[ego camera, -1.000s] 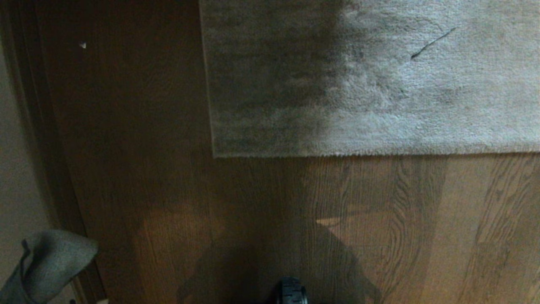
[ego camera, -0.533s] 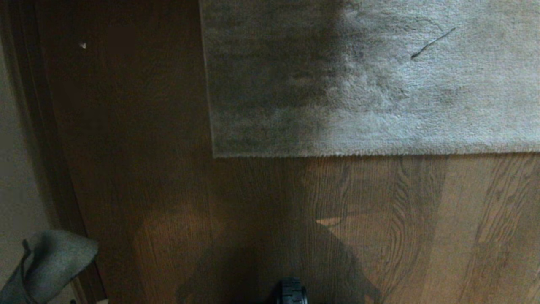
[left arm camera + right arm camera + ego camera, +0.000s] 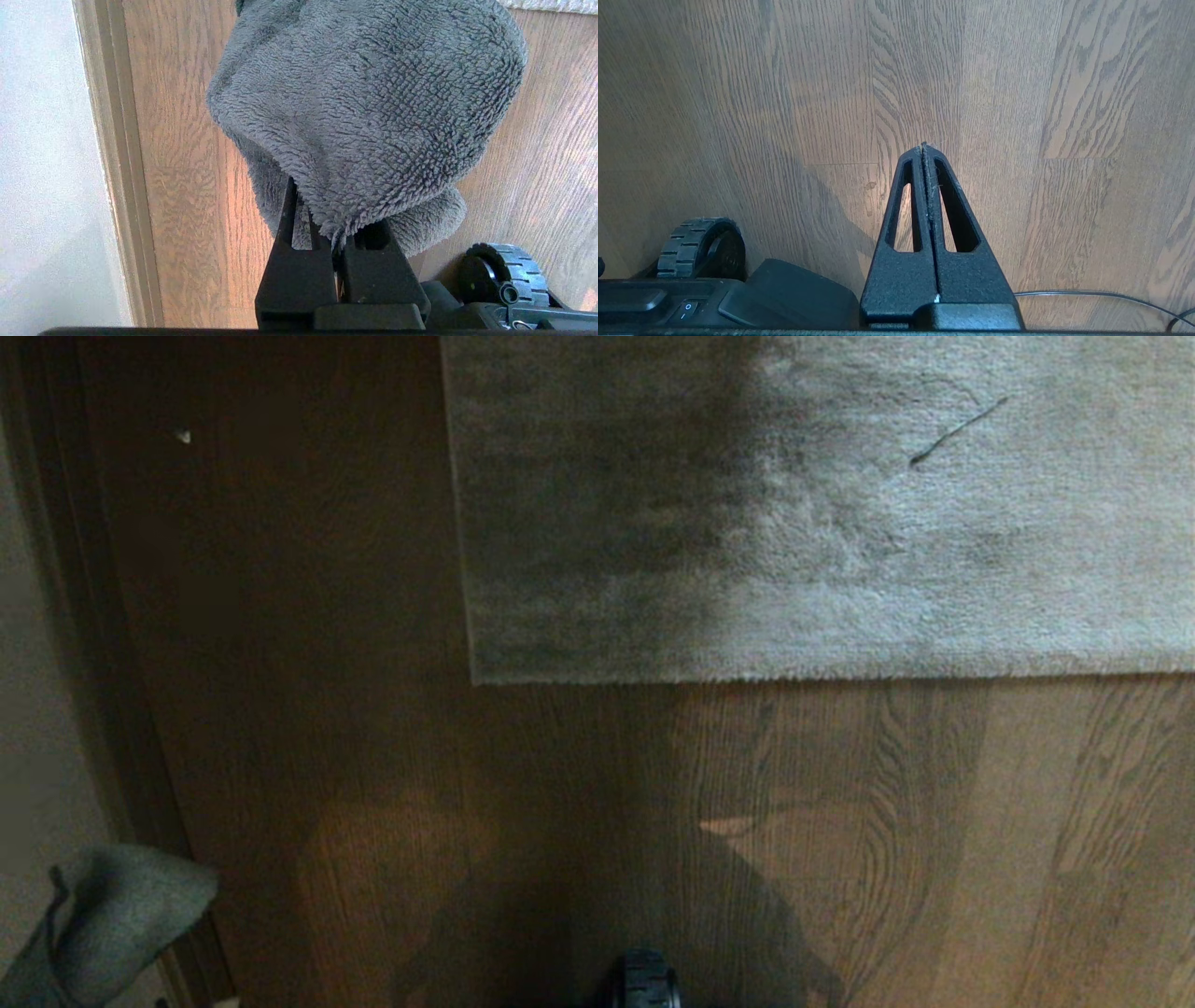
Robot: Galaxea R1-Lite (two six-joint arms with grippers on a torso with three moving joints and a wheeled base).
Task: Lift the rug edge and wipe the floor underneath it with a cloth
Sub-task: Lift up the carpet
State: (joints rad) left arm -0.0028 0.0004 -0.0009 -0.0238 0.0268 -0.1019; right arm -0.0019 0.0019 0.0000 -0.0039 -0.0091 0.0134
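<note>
Grey: one cloth point(image 3: 369, 102), one rug edge point(image 3: 822, 674); brown: one floor point(image 3: 840, 840)

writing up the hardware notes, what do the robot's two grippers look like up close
Both match. The left gripper and the right gripper are matte black with a fine grainy texture. Each has two flat fingers that taper to a point, with a long slot cut through each, rising from a blocky black base. No markings show on them. A thin cable runs beside the right one.

I am in a home room: brown wooden floor point(image 3: 840, 840) boards, a soft grey rug point(image 3: 840, 523) laid on them, and a skirting board point(image 3: 121, 163) below a pale wall point(image 3: 46, 163).
</note>
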